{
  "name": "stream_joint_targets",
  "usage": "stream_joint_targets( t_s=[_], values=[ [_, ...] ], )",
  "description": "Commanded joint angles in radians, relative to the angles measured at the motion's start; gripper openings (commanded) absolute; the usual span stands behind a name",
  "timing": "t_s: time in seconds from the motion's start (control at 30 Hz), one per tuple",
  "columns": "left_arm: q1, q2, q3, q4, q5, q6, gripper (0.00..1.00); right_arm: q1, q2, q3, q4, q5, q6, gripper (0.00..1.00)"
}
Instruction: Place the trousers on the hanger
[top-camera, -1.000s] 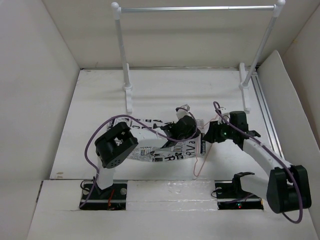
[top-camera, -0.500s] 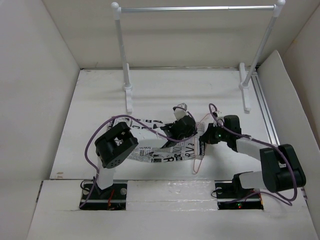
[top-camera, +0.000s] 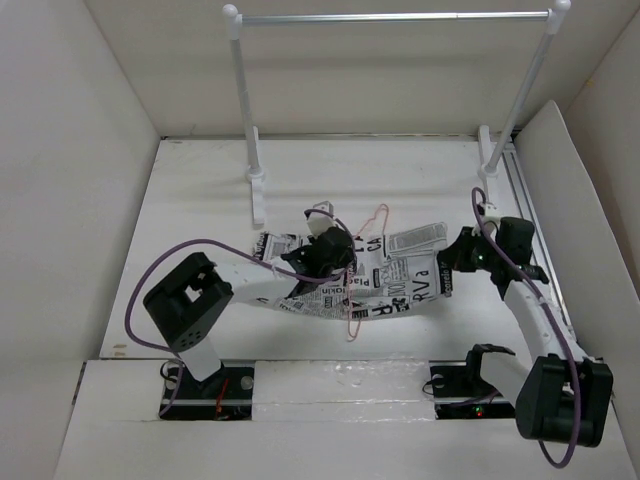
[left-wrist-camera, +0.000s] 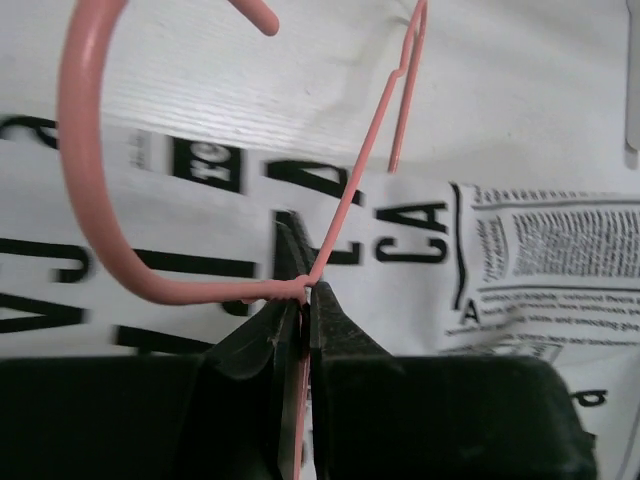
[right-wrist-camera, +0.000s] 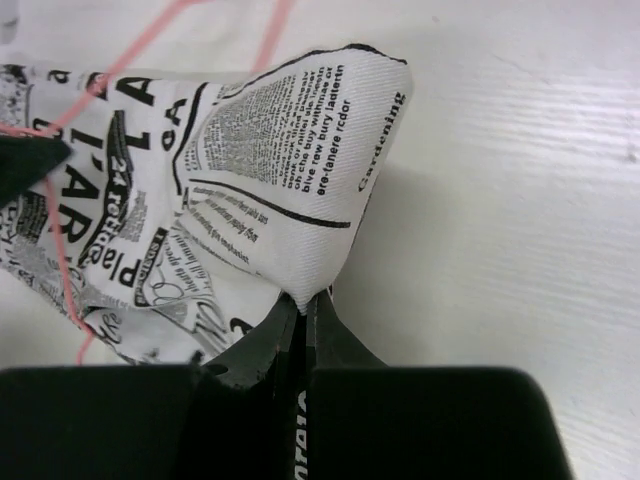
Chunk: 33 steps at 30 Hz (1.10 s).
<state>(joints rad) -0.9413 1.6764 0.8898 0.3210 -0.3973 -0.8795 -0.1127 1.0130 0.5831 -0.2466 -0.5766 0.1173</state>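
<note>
The trousers (top-camera: 400, 285) lie across the middle of the desk (top-camera: 200, 190), stretched from 9 to 3 o'clock. The left claw (left-wrist-camera: 305, 292) is closed tight on the neck of the hanger (left-wrist-camera: 70, 150), and the hook points toward 9 o'clock. The right claw (right-wrist-camera: 305, 300) is pinched shut on a corner of the trousers at the 3 o'clock end. I judge that the step is drawing the cloth through the hanger. How far it has passed, I cannot tell. The next move probably needs a pull toward 3 o'clock with the hanger held steady, so that the thin wire does not slip.
</note>
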Motion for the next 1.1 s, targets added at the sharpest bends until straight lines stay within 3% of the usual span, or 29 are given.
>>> stream_joint_targets(
  t_s=[0.0,0.17,0.57,0.7,0.87,0.9,1.0,1.07],
  values=[
    [0.038,-0.079,-0.048,-0.045,-0.054,0.074,0.00,-0.089,-0.013,0.020,-0.083,-0.023,-0.093,0.00],
    [0.029,-0.130,-0.075,-0.039,-0.044,0.085,0.00,-0.100,0.062,0.001,-0.037,-0.071,-0.096,0.00],
    [-0.013,-0.173,0.067,-0.109,-0.095,0.129,0.00,-0.125,0.242,0.008,-0.007,-0.031,-0.183,0.00],
    [-0.013,-0.237,0.080,-0.097,-0.092,0.128,0.00,-0.125,0.227,0.007,-0.011,-0.045,-0.177,0.02],
    [-0.027,-0.296,0.198,-0.146,-0.124,0.207,0.00,-0.125,0.135,0.087,-0.158,-0.042,-0.199,0.29],
    [-0.027,-0.303,0.208,-0.143,-0.117,0.217,0.00,-0.108,0.116,0.113,-0.195,-0.043,-0.211,0.43],
    [-0.027,-0.313,0.294,-0.202,-0.077,0.244,0.00,-0.059,0.030,0.272,-0.365,-0.019,-0.229,0.65],
    [-0.027,-0.305,0.414,-0.249,-0.049,0.276,0.00,-0.007,-0.037,0.436,-0.454,-0.020,-0.222,0.70]
  ],
)
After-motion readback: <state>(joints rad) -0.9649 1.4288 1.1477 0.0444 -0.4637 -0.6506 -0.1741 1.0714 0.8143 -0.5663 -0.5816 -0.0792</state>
